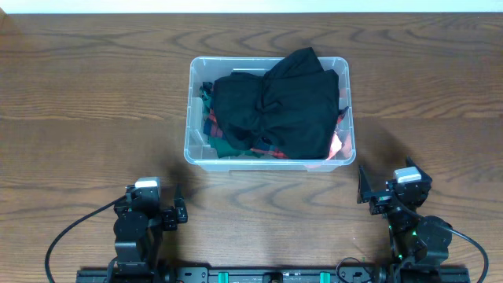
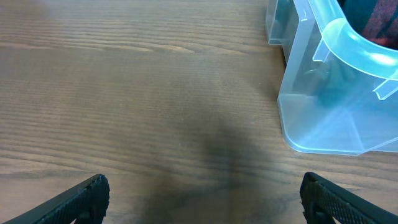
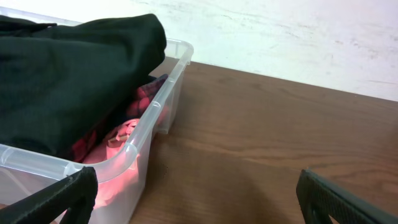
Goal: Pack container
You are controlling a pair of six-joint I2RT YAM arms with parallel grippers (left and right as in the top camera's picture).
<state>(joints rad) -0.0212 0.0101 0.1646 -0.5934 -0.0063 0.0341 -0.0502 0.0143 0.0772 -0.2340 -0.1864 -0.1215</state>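
The clear plastic container [image 1: 192, 118] stands at the middle back of the wooden table. It is full of clothes: a black garment [image 1: 283, 110] on top, with green, plaid and pink cloth [image 1: 336, 146] beneath. The black garment bulges above the rim. My left gripper [image 1: 178, 212] is open and empty at the front left, with the container's corner [image 2: 323, 112] to its right. My right gripper [image 1: 366, 192] is open and empty at the front right, next to the container's near right corner [image 3: 134, 152]. The black garment [image 3: 68, 81] fills the left of the right wrist view.
The wooden table [image 1: 86, 118] spreads out on both sides of the container. A white wall [image 3: 298, 37] lies beyond the table's far edge.
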